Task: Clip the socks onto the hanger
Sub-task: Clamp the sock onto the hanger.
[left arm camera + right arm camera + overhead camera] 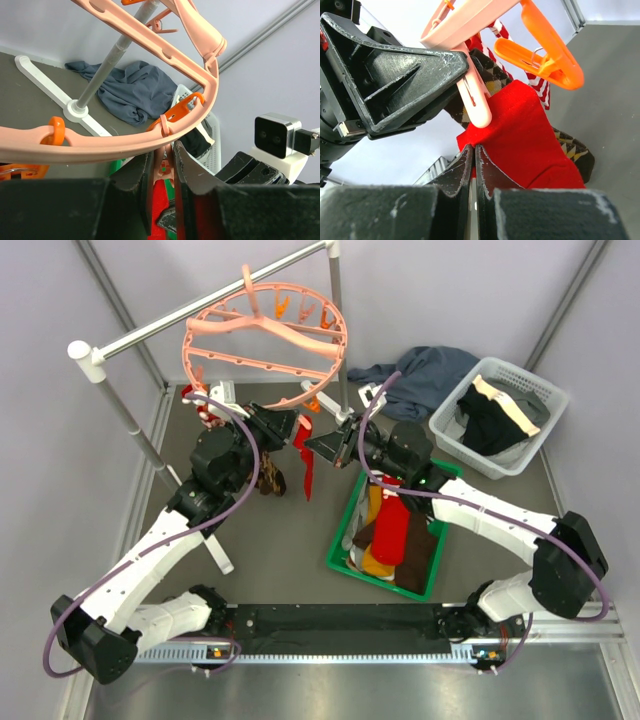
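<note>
Pinching red sock (530,135) beside pink clip (479,107).

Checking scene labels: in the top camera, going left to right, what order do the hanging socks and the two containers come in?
striped sock → argyle sock → red sock → green bin → white basket

Left arm (150,558): rises from the near-left base and reaches far and right toward the middle. Its left gripper (290,426) points right, jaws drawn narrow and pinching a pale pink clip (163,167). Right arm (480,515): runs from the near-right base out to a bent elbow at the right, forearm reaching left; right gripper (322,445) points left, almost tip to tip with the other, jaws pressed together on the edge of a red sock (520,130).
</note>
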`<state>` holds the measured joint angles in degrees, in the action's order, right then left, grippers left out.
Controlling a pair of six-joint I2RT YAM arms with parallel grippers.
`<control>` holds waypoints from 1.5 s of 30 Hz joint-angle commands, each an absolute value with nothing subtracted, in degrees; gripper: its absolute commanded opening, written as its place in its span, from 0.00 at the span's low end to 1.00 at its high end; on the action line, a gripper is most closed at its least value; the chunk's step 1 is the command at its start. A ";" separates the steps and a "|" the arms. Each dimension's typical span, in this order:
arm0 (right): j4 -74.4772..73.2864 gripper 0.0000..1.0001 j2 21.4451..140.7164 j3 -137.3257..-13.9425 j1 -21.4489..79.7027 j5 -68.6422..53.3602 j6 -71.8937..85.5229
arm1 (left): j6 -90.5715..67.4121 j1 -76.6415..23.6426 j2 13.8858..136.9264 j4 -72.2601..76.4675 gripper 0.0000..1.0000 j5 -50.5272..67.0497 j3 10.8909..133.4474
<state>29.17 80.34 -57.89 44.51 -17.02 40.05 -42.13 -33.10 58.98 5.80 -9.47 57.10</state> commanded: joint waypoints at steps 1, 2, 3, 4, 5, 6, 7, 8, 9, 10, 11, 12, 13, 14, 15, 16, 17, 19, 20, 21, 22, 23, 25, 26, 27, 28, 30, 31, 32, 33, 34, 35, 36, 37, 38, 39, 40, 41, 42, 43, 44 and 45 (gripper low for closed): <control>32.69 0.00 79.54 -61.70 45.26 -16.44 38.50 | -43.07 -32.96 58.18 11.95 0.14 -9.32 57.13; 32.52 0.00 79.72 -61.79 45.18 -16.35 38.24 | -43.15 -32.87 58.36 11.87 0.15 -9.14 57.13; 32.52 0.00 79.72 -61.87 45.26 -16.09 38.06 | -43.15 -32.87 58.27 11.87 0.15 -9.14 57.13; 32.52 0.00 79.72 -62.05 45.18 -16.08 37.97 | -43.15 -32.87 58.36 11.78 0.15 -8.97 57.13; 32.43 0.00 79.80 -62.05 45.26 -16.00 37.79 | -43.33 -32.96 58.36 11.60 0.15 -8.79 57.13; 32.52 0.00 79.89 -62.05 45.26 -15.82 37.71 | -43.42 -32.87 58.45 11.60 0.15 -8.70 57.13; 32.43 0.00 79.89 -62.14 45.18 -15.82 37.71 | -43.42 -32.87 58.36 11.43 0.15 -8.70 57.13; 32.43 0.00 79.89 -62.31 45.18 -15.65 37.53 | -43.42 -32.87 58.71 11.34 0.15 -8.53 57.13; 32.52 0.00 79.98 -62.49 45.18 -15.64 37.44 | -43.42 -32.87 58.62 11.25 0.16 -8.44 57.22; 32.52 0.00 80.07 -62.66 45.26 -15.64 37.35 | -43.42 -32.87 58.62 11.25 0.16 -8.44 57.22; 32.35 0.00 80.16 -62.75 45.26 -15.73 37.27 | -43.42 -32.87 58.71 11.08 0.18 -8.35 57.30; 32.34 0.00 80.24 -62.93 45.26 -15.73 37.27 | -43.42 -32.87 58.80 11.16 0.20 -8.26 57.39; 32.43 0.00 80.24 -63.02 45.26 -15.73 37.27 | -43.42 -32.96 58.80 11.08 0.28 -8.26 57.48; 32.26 0.00 80.24 -63.10 45.18 -15.82 37.18 | -43.33 -32.87 58.71 10.99 0.34 -8.26 57.57; 32.26 0.00 80.24 -63.11 45.26 -15.65 37.09 | -43.24 -32.87 58.62 10.90 0.40 -8.26 57.74; 32.26 0.00 80.33 -63.11 45.18 -15.64 37.00 | -43.16 -32.87 58.71 10.81 0.45 -8.26 57.74; 32.17 0.00 80.33 -63.02 45.26 -15.56 36.91 | -42.98 -32.87 58.54 10.81 0.58 -8.35 57.83; 32.17 0.00 80.33 -63.10 45.18 -15.47 37.00 | -42.72 -32.87 58.36 10.02 0.69 -9.05 58.18; 32.08 0.01 80.42 -63.11 45.18 -15.56 36.74 | -42.45 -32.87 58.19 9.76 0.76 -9.31 58.27; 31.99 0.02 80.51 -63.11 45.18 -15.47 36.65 | -42.10 -32.87 58.01 9.49 0.80 -9.58 58.53; 31.82 0.12 80.51 -63.11 45.18 -15.56 36.39 | -41.93 -32.87 57.92 8.88 0.83 -10.45 58.62; 31.64 0.18 80.42 -62.93 45.18 -15.73 35.78 | -41.14 -32.87 57.57 8.53 0.87 -11.07 59.15; 30.33 0.32 80.16 -62.67 45.18 -15.65 33.94 | -39.91 -32.87 57.31 7.04 0.89 -12.82 59.68; 29.71 0.35 79.63 -61.97 45.18 -14.77 33.06 | -39.47 -32.87 57.22 6.60 0.90 -13.27 60.20; 28.49 0.38 79.28 -61.44 45.00 -14.16 32.09 | -39.03 -32.96 57.13 6.24 0.90 -13.71 60.38; 27.87 0.39 78.93 -60.83 44.83 -13.37 30.43 | -38.24 -32.96 56.78 5.63 0.90 -14.49 60.55; 28.03 0.41 78.14 -58.46 42.99 -12.22 29.62 | -37.62 -32.96 56.69 5.28 0.91 -15.20 60.91; 30.21 0.42 77.96 -57.40 42.11 -12.39 29.36 | -37.18 -32.87 56.43 5.01 0.91 -15.47 60.91; 31.54 0.44 78.05 -55.48 41.23 -12.83 29.18 | -36.92 -32.87 56.34 4.92 0.91 -15.82 60.91; 33.29 0.48 78.22 -54.68 39.57 -13.35 29.09 | -36.83 -32.87 56.16 4.75 0.91 -15.91 60.91; 36.44 0.50 78.48 -54.06 38.94 -15.27 28.31 | -36.48 -32.87 55.99 4.57 0.91 -16.08 60.91; 38.04 0.52 79.01 -53.44 38.41 -16.60 27.69 | -36.30 -32.87 55.90 4.48 0.91 -16.17 60.91; 39.54 0.56 80.06 -53.44 37.89 -17.92 26.90 | -36.21 -32.87 55.81 4.40 0.91 -16.17 60.91; 40.86 0.58 80.59 -53.52 37.45 -20.71 25.24 | -35.95 -32.87 55.72 4.22 0.91 -16.17 61.00; 43.48 0.60 81.12 -54.05 37.35 -22.22 24.27 | -35.77 -32.87 55.81 4.04 0.91 -16.26 61.08; 44.55 0.62 82.25 -54.49 37.18 -23.63 23.21 | -35.68 -32.96 55.72 3.61 0.91 -16.35 61.26; 45.52 0.64 82.87 -54.93 36.92 -26.69 21.81 | -35.42 -32.87 55.72 3.26 0.91 -16.35 61.35; 46.75 0.66 83.49 -56.24 36.91 -28.46 21.36 | -35.33 -32.96 55.72 3.08 0.91 -16.26 61.61; 47.19 0.69 84.02 -56.95 36.83 -29.87 20.75 | -35.25 -32.87 55.64 2.73 0.91 -16.26 61.79; 47.20 0.71 85.15 -57.82 36.83 -32.06 19.79 | -35.07 -32.87 55.63 2.55 0.91 -16.26 61.87; 47.20 0.73 85.69 -59.49 36.83 -32.95 19.43 | -34.98 -32.96 55.46 2.46 0.91 -16.26 61.96; 47.28 0.74 86.39 -60.28 36.83 -34.09 19.16 | -34.89 -32.87 55.46 2.29 0.91 -16.26 61.96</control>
